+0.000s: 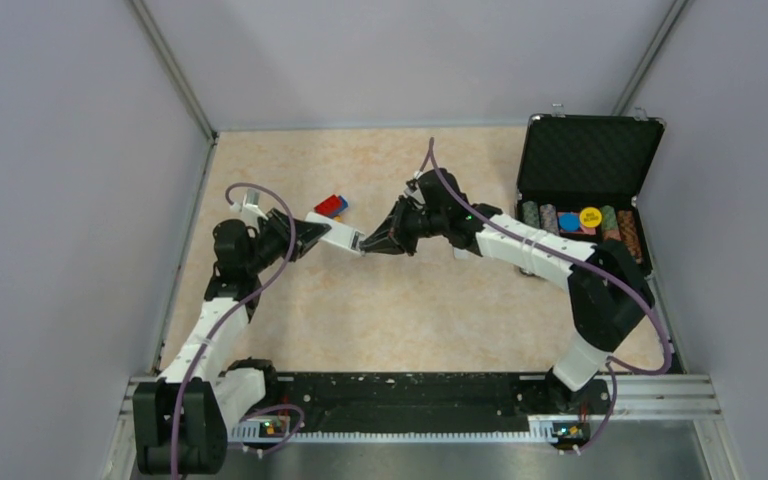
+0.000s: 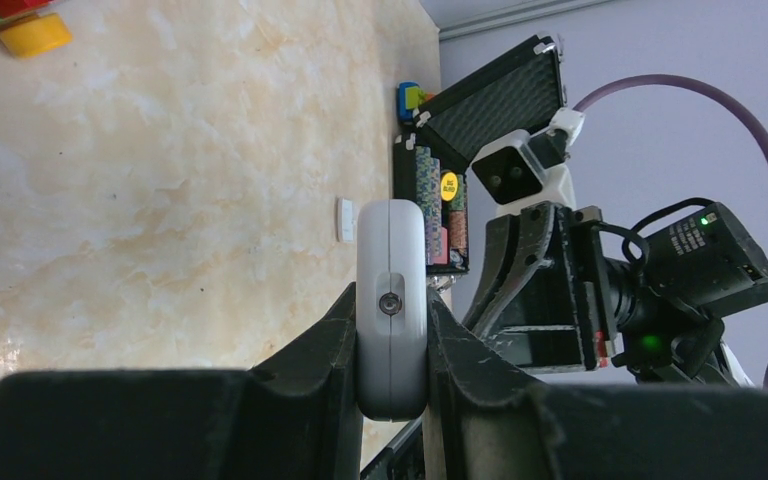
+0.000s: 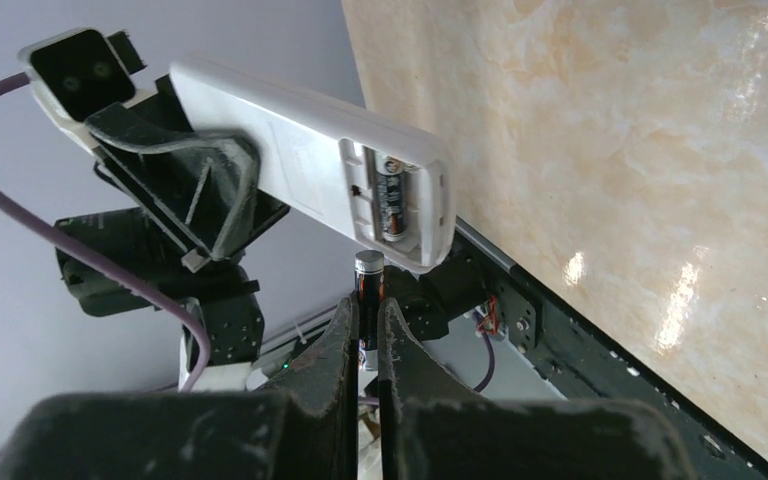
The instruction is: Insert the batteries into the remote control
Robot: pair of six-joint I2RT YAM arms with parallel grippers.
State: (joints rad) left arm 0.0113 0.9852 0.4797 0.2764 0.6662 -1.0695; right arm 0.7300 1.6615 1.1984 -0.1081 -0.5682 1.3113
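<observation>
My left gripper is shut on the light-grey remote control and holds it above the table, edge-on in the left wrist view. In the right wrist view the remote shows its open battery bay with one battery seated in it. My right gripper is shut on the second battery. This battery stands upright, its light tip just below the bay's open end. In the top view the right gripper meets the remote's end.
An open black case with coloured chips stands at the back right. Colourful toy bricks lie just behind the remote. A small white piece lies on the table. Grey walls enclose the table.
</observation>
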